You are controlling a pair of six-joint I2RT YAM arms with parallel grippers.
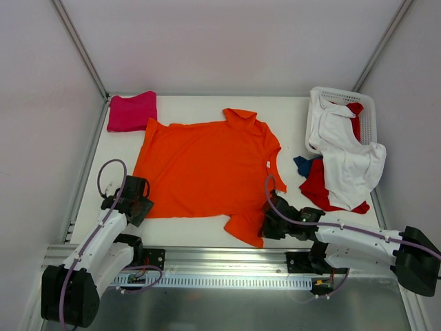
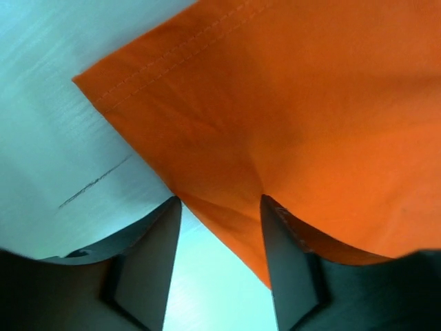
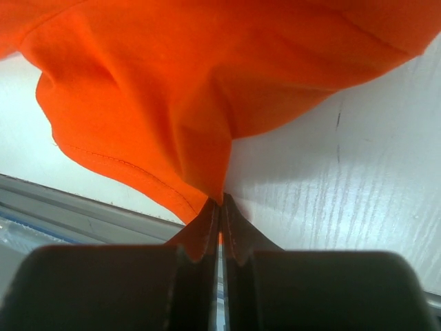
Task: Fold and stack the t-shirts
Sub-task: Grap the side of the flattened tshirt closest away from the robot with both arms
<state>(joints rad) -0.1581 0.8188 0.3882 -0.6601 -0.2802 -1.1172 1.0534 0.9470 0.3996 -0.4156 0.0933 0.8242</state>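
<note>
A bright orange t-shirt lies spread flat in the middle of the table. My left gripper sits at its near left hem corner. In the left wrist view the orange cloth's edge runs between the fingers of that gripper, which stands open, its right finger against the cloth. My right gripper is at the near sleeve; in the right wrist view it is shut on a pinch of the orange cloth. A folded magenta-pink shirt lies at the far left corner.
A white slotted basket stands at the far right. A white shirt spills out of it over a red shirt and a dark blue one. A metal rail runs along the table's near edge.
</note>
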